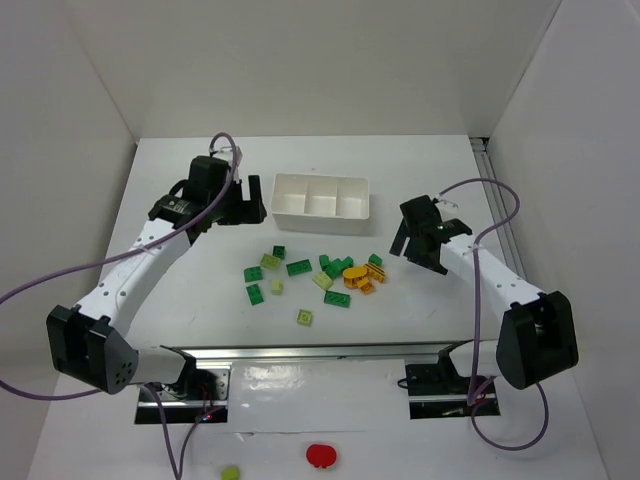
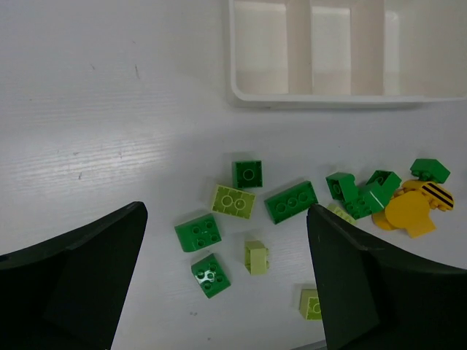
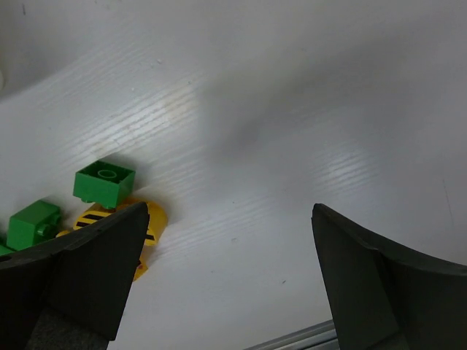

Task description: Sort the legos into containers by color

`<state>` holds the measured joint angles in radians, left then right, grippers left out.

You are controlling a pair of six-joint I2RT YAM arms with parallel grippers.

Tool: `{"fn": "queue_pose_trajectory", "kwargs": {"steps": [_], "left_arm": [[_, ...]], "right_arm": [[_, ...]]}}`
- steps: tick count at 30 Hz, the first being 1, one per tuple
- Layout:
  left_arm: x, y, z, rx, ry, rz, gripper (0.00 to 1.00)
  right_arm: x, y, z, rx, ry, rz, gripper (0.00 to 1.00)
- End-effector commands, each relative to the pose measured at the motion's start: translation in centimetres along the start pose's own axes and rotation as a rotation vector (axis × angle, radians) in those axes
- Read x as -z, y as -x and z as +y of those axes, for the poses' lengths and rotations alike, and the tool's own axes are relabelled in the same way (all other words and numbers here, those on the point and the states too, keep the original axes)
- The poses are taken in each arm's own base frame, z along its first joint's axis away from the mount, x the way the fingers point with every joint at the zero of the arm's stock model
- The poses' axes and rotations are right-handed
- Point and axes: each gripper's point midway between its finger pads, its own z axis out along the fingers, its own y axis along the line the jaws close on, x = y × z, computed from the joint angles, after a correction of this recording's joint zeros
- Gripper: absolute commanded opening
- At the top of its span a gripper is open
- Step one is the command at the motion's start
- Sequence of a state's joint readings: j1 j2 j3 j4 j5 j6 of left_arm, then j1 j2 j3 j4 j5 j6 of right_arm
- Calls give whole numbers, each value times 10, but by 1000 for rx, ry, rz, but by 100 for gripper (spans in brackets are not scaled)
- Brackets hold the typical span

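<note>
The white three-compartment tray (image 1: 318, 222) stands at the back centre, and all three compartments look empty. Several legos (image 1: 320, 275) lie scattered in front of it: dark green, pale lime and orange-yellow. My left gripper (image 1: 250, 205) is open and empty, left of the tray. In the left wrist view the left gripper (image 2: 226, 284) hovers above a dark green brick (image 2: 210, 274) and a lime brick (image 2: 256, 257), with the tray (image 2: 328, 98) beyond. My right gripper (image 1: 405, 245) is open and empty, right of the pile. In the right wrist view the right gripper (image 3: 230, 277) is over bare table, with a green brick (image 3: 104, 182) and a yellow piece (image 3: 149, 226) at its left finger.
A metal rail (image 1: 320, 352) runs along the near table edge. A red round object (image 1: 321, 456) and a stray lime brick (image 1: 230, 472) lie below it, outside the work area. White walls close in the left, back and right sides.
</note>
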<state>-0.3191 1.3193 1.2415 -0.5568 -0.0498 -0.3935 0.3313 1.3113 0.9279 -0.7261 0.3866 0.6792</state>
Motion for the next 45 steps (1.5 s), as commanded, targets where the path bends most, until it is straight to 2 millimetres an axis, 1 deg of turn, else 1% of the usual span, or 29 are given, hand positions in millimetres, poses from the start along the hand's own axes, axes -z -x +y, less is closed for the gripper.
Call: {"fn": "queue_pose_trajectory", "kwargs": {"steps": [1,5,6,7,9,10,11,13,14,15,16,18,20,21,22,24,25,26,28,30,32,34,35,36,37,39,42,43,45], "left_arm": [[-4,-5,7,-19,61,15,100],[-4,-4,9,7,82,7,100],[-9,-8,7,7,69,21,100],[-9,-10,2,1,49,28,100],[-9,-8,1,1,46,19,100],[-9,-7,3,1,55,16,100],[-9,-7,2,-5,64,13,100],[-9,-6,5,-5,83,6,100],[-6,-3,7,-5,93,-9,100],[-5,1,8,-4,102,-22,100],[-5,1,8,-4,102,-22,100],[-5,2,9,5,111,-26,100],[-3,5,8,6,110,-29,100],[-6,2,8,5,105,-16,100],[-4,2,7,19,106,-12,100],[-2,4,8,35,108,-36,100],[-1,1,4,37,81,-41,100],[-1,4,2,38,67,-50,100],[-3,1,0,47,56,-46,100],[-10,0,0,46,61,-31,100],[-13,-2,0,45,65,-21,100],[-13,-2,0,45,65,-20,100],[-16,-4,1,44,68,-12,100],[-16,-4,1,44,69,-12,100],[-16,-4,1,44,69,-12,100],[-16,-4,1,44,69,-12,100],[-16,-4,2,24,69,-11,100],[-15,-1,1,25,65,-20,100],[-18,-3,2,14,70,-8,100]], "right_arm": [[-2,-2,6,-50,42,-20,100],[-1,-5,10,-49,83,-20,100],[0,-4,14,-43,100,-19,100],[-2,-7,14,-30,106,-12,100],[-4,-9,13,-30,106,-12,100],[-6,-15,12,-24,106,4,100],[-6,-13,13,-28,112,-2,100],[-6,-23,15,-30,132,17,100],[-4,-21,17,-46,146,2,100],[-2,-18,15,-103,140,-15,99],[-4,-24,10,-132,124,-13,96],[1,-20,15,-209,172,-43,95],[1,-24,25,-235,240,-46,93],[0,-28,30,-239,263,-41,93],[0,-26,35,-246,291,-50,93],[-5,-31,39,-220,296,-24,93],[-12,-33,40,-178,276,-10,93],[-11,-27,48,-165,294,-8,93],[-14,-33,58,-114,323,19,94],[-17,-26,73,-101,364,13,94],[-22,-28,82,-79,376,24,94],[-23,-19,91,-82,384,15,94],[-26,-23,95,-81,379,30,94],[-25,-16,97,-88,383,8,93],[-26,-20,99,-92,376,13,93],[-27,-13,106,-108,394,-3,93],[-36,-14,112,-119,375,19,92],[-39,-22,112,-104,362,39,90],[-43,-23,112,-93,335,33,84]]}}
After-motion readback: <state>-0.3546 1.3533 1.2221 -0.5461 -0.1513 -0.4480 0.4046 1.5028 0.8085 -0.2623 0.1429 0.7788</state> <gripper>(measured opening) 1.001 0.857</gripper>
